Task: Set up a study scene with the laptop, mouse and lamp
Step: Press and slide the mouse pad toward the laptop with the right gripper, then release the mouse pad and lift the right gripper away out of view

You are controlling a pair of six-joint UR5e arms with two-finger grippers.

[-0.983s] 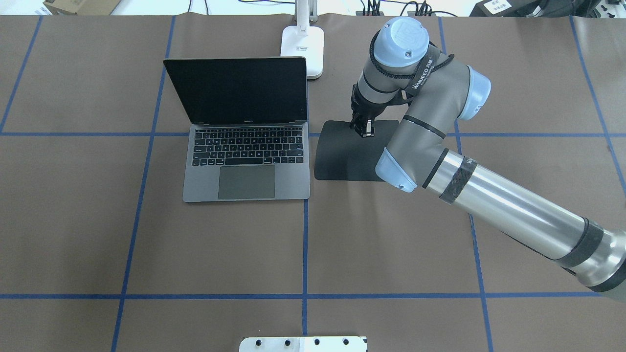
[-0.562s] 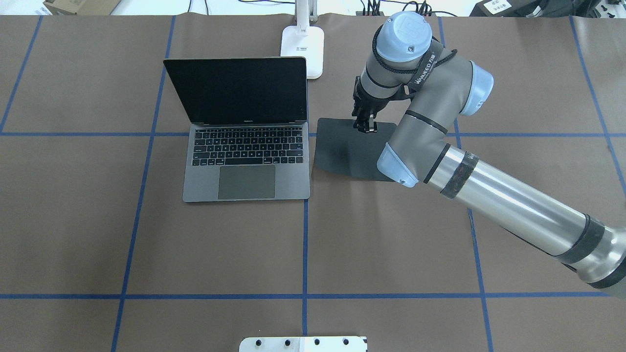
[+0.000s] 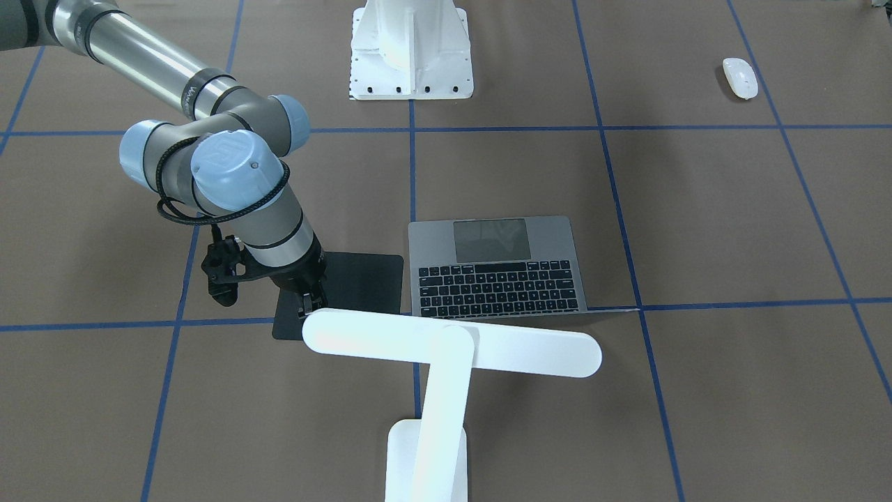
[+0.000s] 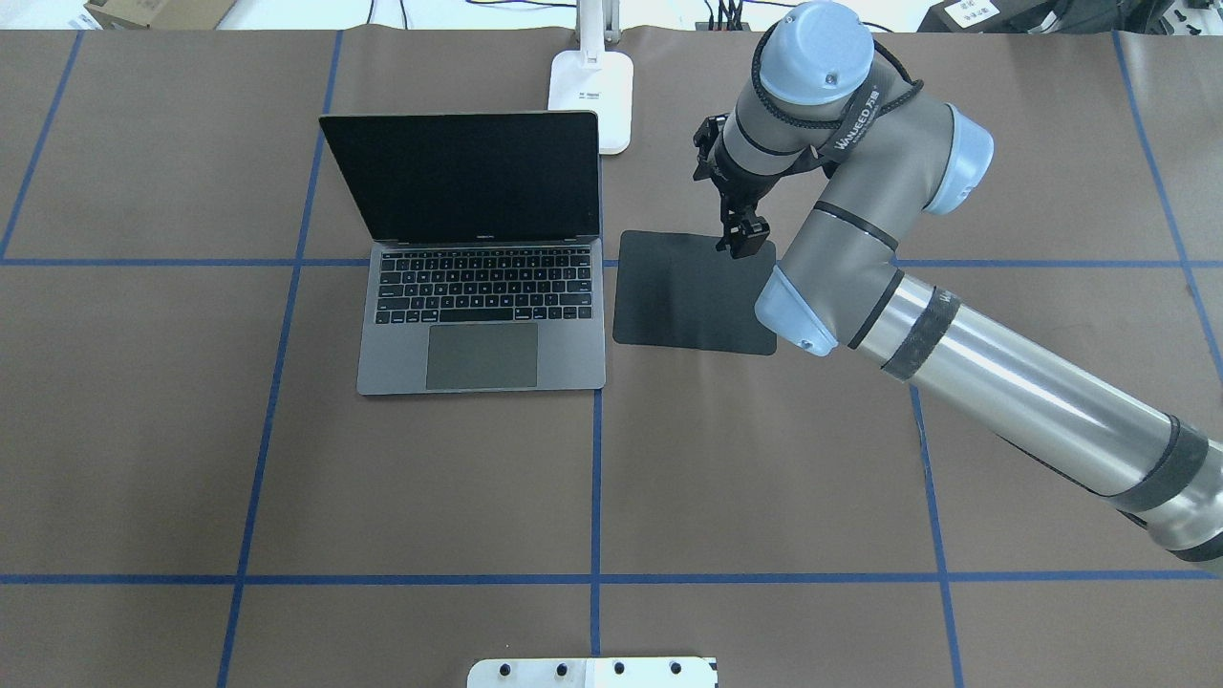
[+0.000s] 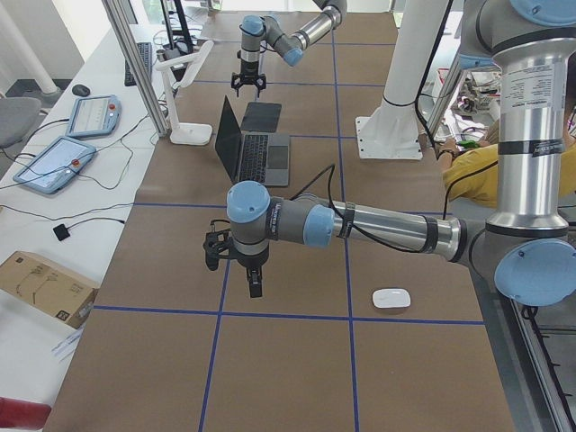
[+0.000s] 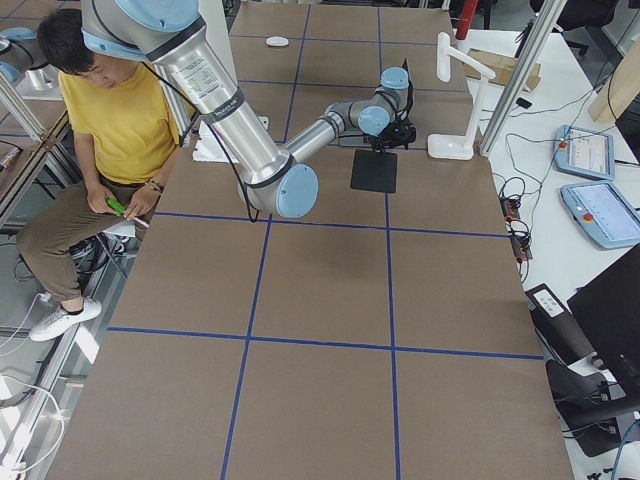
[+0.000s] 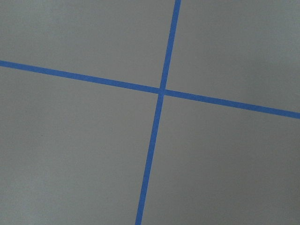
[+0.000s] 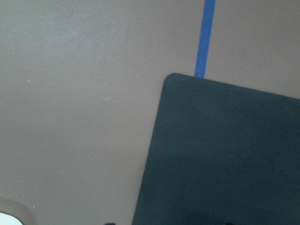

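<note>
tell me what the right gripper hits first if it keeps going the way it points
Pointing straight down, the right gripper would likely first meet the black pad, near its far corner on the robot's right. Depth is unclear, so it might just miss onto the table.

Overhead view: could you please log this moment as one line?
right tool: over mouse pad far edge | laptop: open | lamp: behind laptop | mouse: off pad

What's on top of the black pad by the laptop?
Nothing lies on the pad; the right claw hangs over its far edge. The arm covers one corner overhead, the lamp another strip from the front.
</note>
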